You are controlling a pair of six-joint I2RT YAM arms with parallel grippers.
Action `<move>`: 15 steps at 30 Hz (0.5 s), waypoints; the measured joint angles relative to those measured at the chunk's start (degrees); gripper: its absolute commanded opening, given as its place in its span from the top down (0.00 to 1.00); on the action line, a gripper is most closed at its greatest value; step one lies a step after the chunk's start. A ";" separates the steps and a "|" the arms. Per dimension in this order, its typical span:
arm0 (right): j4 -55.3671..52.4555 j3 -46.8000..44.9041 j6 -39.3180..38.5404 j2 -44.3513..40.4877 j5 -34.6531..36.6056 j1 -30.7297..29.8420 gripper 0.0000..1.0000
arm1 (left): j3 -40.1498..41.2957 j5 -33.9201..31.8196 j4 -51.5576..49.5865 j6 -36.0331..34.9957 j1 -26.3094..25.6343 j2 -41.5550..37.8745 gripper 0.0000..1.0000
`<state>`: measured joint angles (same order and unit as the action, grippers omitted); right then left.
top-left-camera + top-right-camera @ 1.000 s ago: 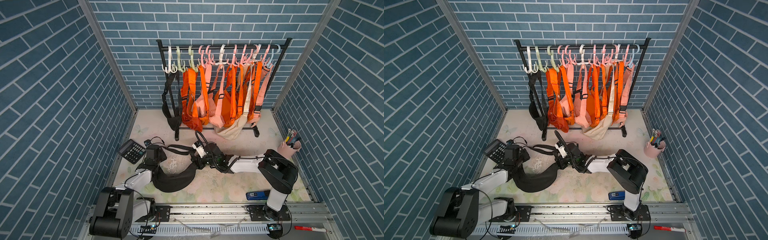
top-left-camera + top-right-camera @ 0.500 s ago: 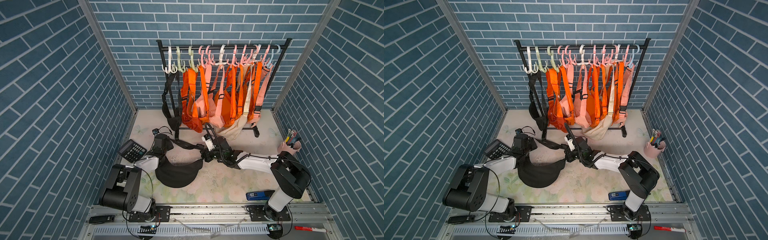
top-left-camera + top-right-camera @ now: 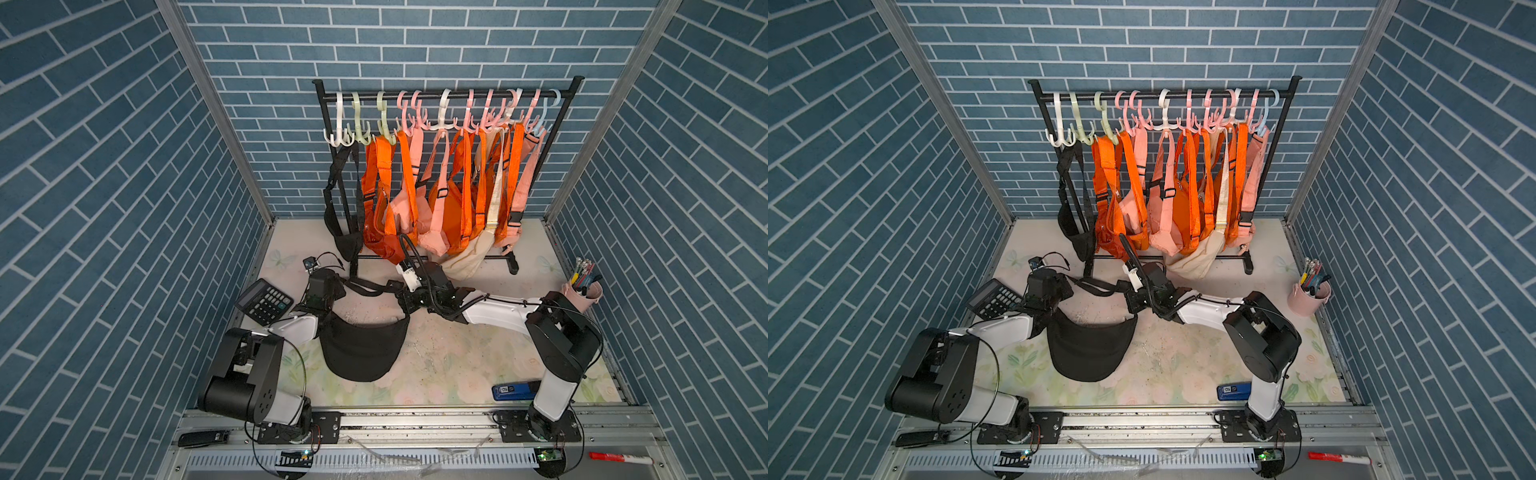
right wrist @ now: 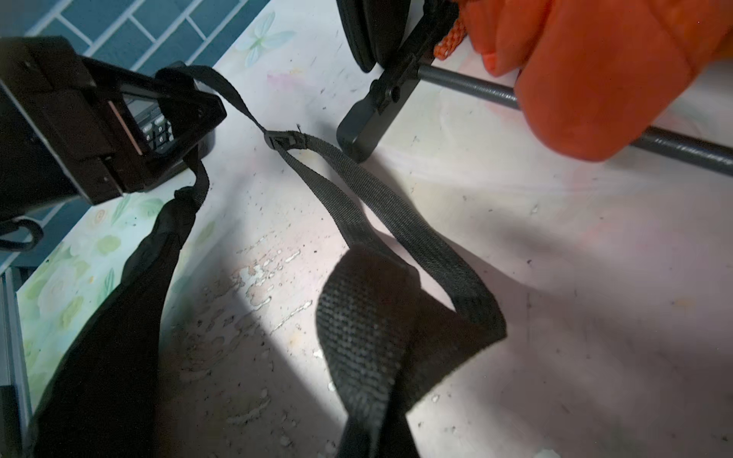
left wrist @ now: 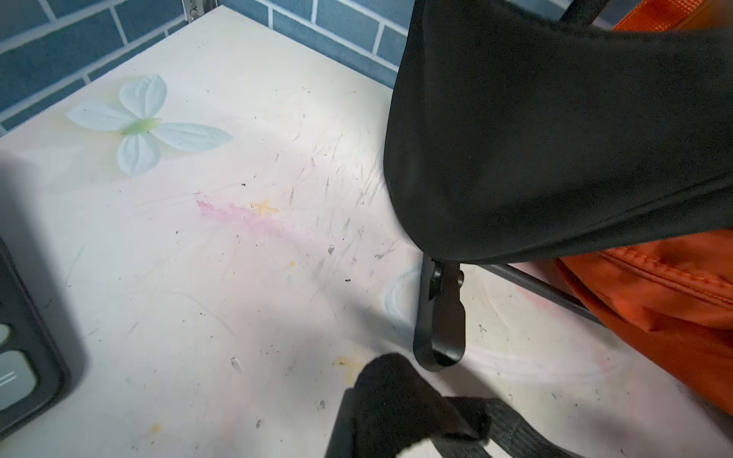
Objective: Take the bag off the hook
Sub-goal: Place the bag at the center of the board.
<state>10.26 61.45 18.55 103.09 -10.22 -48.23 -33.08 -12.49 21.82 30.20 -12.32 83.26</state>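
A red marker (image 3: 621,458) lies nearest, beside the front rail (image 3: 415,419). A blue box (image 3: 514,390) sits at the front of the surface (image 3: 457,361), just beside the base of the right arm (image 3: 494,311).

Behind it, between that arm and the left arm (image 3: 297,326), is the black bag (image 3: 361,349). It is off the hooks and in front of the rack, with its curved body toward the front and its top edge stretched from arm to arm. I cannot tell whether the body rests on the surface or hangs just above it.

The left fingers (image 4: 190,109) are together, clamped on the strap (image 4: 357,186) close to the bag's bunched corner. In the right wrist view the webbing leaves them both ways: one run goes down to that corner, the other out to a buckle (image 4: 282,138). The right fingers (image 3: 404,296) are also together, clamped on a folded length of the same strap. The strap sags between the two pairs.

A calculator (image 3: 264,301) lies just beside the left arm, at the surface's left edge. A pink cup (image 3: 582,293) of pens stands at the right edge.

Farthest back stands the rack (image 3: 457,95), with one foot (image 5: 440,317) near the left fingers. From its hooks (image 3: 444,120) hang orange bags (image 3: 382,245), pink bags (image 3: 434,243) and a cream bag (image 3: 463,264), packed close. A second black bag (image 3: 347,245) hangs at the left end.
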 measured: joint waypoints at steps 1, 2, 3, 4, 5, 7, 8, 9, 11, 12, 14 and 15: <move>0.02 0.04 -0.02 0.00 -0.04 0.20 1.00 | 0.00 -0.24 -0.02 -0.07 0.00 0.09 1.00; 0.00 -0.02 0.00 0.07 -0.09 0.33 1.00 | 0.00 -0.44 -0.07 -0.17 0.00 0.31 1.00; 0.02 -0.11 0.02 0.24 -0.13 0.37 1.00 | 0.00 -0.61 -0.09 -0.24 0.00 0.59 1.00; 0.07 -0.24 0.04 0.55 -0.28 0.35 1.00 | 0.00 -0.83 -0.13 -0.28 0.00 0.96 1.00; 0.31 -0.59 0.09 0.81 -0.48 0.35 1.00 | 0.00 -1.03 -0.37 -0.35 0.00 1.33 1.00; 1.05 -2.08 0.42 1.05 -0.72 0.35 1.00 | 0.00 -1.42 -1.01 -0.37 0.00 1.62 1.00; 1.44 -3.17 0.72 1.05 -0.79 0.35 1.00 | 0.04 -1.66 -1.46 -0.37 0.00 1.57 1.00; 1.86 -4.28 1.09 1.05 -0.87 0.35 1.00 | 0.22 -1.86 -1.60 -0.35 0.00 1.44 1.00; 2.56 -6.64 1.92 1.05 -0.98 0.33 1.00 | 0.79 -2.43 -2.14 -0.17 0.00 0.87 1.00; 2.67 -7.56 2.25 1.05 -0.98 0.28 1.00 | 1.11 -2.75 -2.58 -0.11 0.00 0.52 0.99; 2.71 -8.98 2.75 1.05 -0.98 0.22 0.99 | 1.60 -3.26 -4.00 -0.04 0.00 -0.04 0.85; 2.69 -9.29 2.93 1.05 -0.94 0.17 0.93 | 1.62 -3.34 -4.59 -0.28 0.00 -0.07 0.76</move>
<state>12.95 52.16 21.47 104.14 -11.16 -48.05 -31.46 -15.84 17.23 29.91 -12.32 83.20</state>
